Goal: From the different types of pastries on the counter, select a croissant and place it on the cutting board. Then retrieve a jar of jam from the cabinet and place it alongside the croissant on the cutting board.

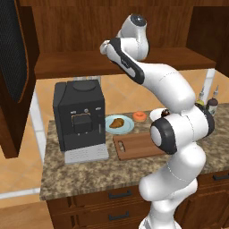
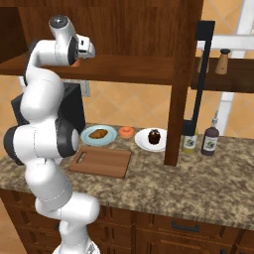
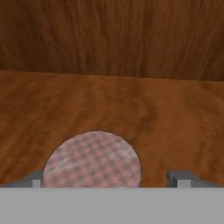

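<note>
Light is even and soft throughout, bright enough to read every surface, with no single source evident. The table [image 1: 80, 172] is evenly lit; the coffee machine [image 1: 79, 115] throws only a faint shadow at its base. The arm [image 2: 42, 124] carries broad, smooth highlights without harsh glare. The cabinet [image 2: 134, 30] interior sits darker. All three views are low in resolution and slightly soft; the checked lid [image 3: 94, 158] in the hand view looks blurred and pixelated.
</note>
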Available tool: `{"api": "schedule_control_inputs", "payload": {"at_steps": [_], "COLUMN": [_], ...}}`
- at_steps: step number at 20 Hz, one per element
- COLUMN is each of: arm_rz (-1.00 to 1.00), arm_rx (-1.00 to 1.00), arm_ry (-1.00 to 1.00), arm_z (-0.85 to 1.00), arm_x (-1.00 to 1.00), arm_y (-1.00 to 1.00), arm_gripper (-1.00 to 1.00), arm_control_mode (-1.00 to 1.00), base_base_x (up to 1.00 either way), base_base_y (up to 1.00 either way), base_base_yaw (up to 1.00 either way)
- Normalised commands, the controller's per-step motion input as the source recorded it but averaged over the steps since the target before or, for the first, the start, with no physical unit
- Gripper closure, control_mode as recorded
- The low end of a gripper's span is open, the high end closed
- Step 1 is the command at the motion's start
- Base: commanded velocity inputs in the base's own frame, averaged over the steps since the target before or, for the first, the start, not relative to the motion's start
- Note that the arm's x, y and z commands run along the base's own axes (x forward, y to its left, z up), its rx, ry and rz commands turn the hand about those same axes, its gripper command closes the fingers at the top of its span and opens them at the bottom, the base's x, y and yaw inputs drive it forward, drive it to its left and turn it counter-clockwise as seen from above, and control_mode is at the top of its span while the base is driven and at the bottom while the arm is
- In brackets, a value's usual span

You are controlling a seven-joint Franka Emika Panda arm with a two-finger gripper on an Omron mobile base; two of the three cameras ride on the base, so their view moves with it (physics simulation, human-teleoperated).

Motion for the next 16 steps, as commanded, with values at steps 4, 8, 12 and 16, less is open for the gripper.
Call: {"api": "schedule_control_inputs", "payload": {"at_steps": [4, 8, 12, 16], "arm_rz": [0.00, 0.00, 0.00, -0.10], "arm_rx": [0.00, 0.00, 0.00, 0.00], "arm_ry": [0.00, 0.00, 0.00, -0.08], "arm_z": [0.00, 0.00, 0.00, 0.00], "arm_x": [0.00, 0.00, -0.03, -0.87], "arm_y": [0.00, 0.00, 0.00, -0.22], "arm_gripper": [-1.00, 1.00, 1.00, 1.00], "arm_control_mode": [-1.00, -1.00, -1.00, -1.00], "base_base_x": [0.00, 0.00, 0.00, 0.00], "base_base_y": [0.00, 0.00, 0.00, 0.00], "base_base_yaw": [0.00, 0.00, 0.00, 0.00]}}
